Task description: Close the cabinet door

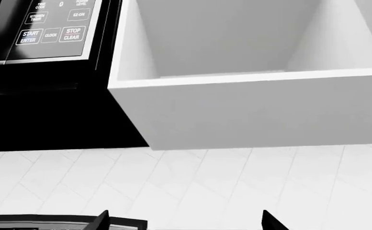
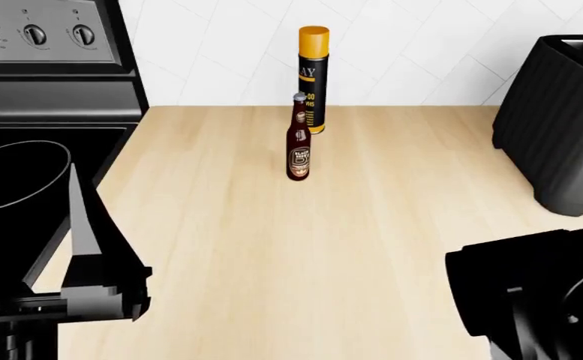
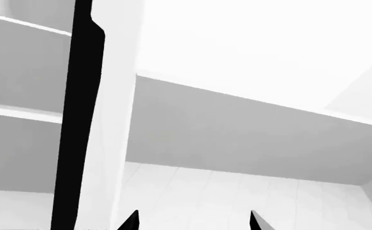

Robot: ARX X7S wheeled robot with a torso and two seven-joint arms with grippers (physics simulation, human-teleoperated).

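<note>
Both arms are raised, their cameras aimed up at the wall cabinets. The right pincer [image 3: 193,221] stands open and empty, the edge of the open cabinet door [image 3: 106,120] just left of it. The left pincer [image 1: 184,221] is likewise open below the cabinet [image 1: 256,110], beside the microwave [image 1: 42,28].

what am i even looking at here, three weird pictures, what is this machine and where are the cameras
These are simulator renders from a wheeled two-armed robot told to close a cabinet door. The head view looks down on a light wooden countertop holding a brown glass bottle, a tall black spray can with an orange cap and a black toaster. The wrist cameras look upward: the left end effector faces the open white cabinet beside a black microwave; the right end effector faces the white cabinet door, seen edge-on. Both are open, holding nothing.
</note>
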